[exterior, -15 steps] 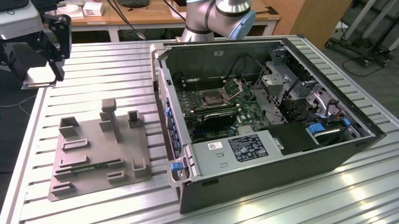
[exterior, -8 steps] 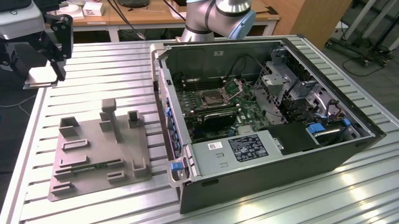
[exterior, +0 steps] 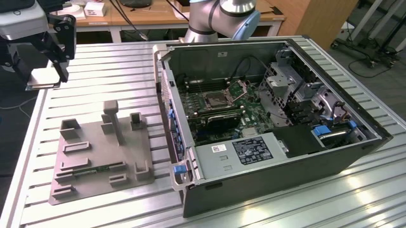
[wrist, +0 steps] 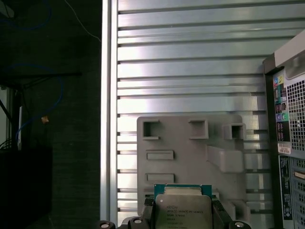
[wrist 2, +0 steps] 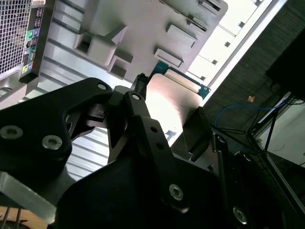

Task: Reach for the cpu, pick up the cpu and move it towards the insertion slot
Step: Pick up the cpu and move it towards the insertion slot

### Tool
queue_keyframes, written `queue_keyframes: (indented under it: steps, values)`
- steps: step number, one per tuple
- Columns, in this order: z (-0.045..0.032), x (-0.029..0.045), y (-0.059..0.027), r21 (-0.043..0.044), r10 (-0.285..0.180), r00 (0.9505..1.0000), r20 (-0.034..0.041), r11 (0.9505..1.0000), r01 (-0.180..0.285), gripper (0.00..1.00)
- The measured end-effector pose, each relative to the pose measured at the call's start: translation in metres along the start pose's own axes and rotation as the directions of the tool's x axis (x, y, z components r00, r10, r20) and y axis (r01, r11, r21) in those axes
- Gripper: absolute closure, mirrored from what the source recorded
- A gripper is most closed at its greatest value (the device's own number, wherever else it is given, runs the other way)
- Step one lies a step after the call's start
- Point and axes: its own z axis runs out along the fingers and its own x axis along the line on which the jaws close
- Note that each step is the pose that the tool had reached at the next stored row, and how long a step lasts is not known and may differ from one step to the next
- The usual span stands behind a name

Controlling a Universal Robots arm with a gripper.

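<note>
Nearest in the exterior view, at about seven o'clock of the frame, a grey plastic tray (exterior: 95, 142) with moulded square and oblong recesses lies flat on the silver slatted aluminium table (exterior: 108, 71). Beside it, from five o'clock up past the centre, a black open-sided computer case (exterior: 279, 180) lies on its side and shows a green motherboard (exterior: 201, 135). On that board, just above the frame's centre, sits the insertion slot (exterior: 217, 99), a square silver-framed socket with a dark middle. Its hinged metal plate is tilted up at its one o'clock side. Farther back, at ten o'clock, the black two-fingered gripper (exterior: 45, 78) hangs over the table's far corner. Its claw pinches the cpu (exterior: 39, 83), a small flat square chip with a silvery top plate. The chip is held level and clear of the table, at eleven o'clock of the tray and well apart from the slot. In both wrist views the black fingers (wrist 2: 143, 119) press on opposite edges of the chip (wrist: 183, 212), with the tray beneath. Farthest, at twelve o'clock, stand the silver-and-blue arm (exterior: 222, 19) and a wooden desk (exterior: 159, 16).
</note>
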Motion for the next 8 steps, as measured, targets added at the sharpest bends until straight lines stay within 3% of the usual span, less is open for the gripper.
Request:
queue_keyframes:
  steps: [8]
  values:
    - [0.0,-0.0022,0.0001,0.0,0.0,1.0,-0.0001,1.0,0.0,0.46]
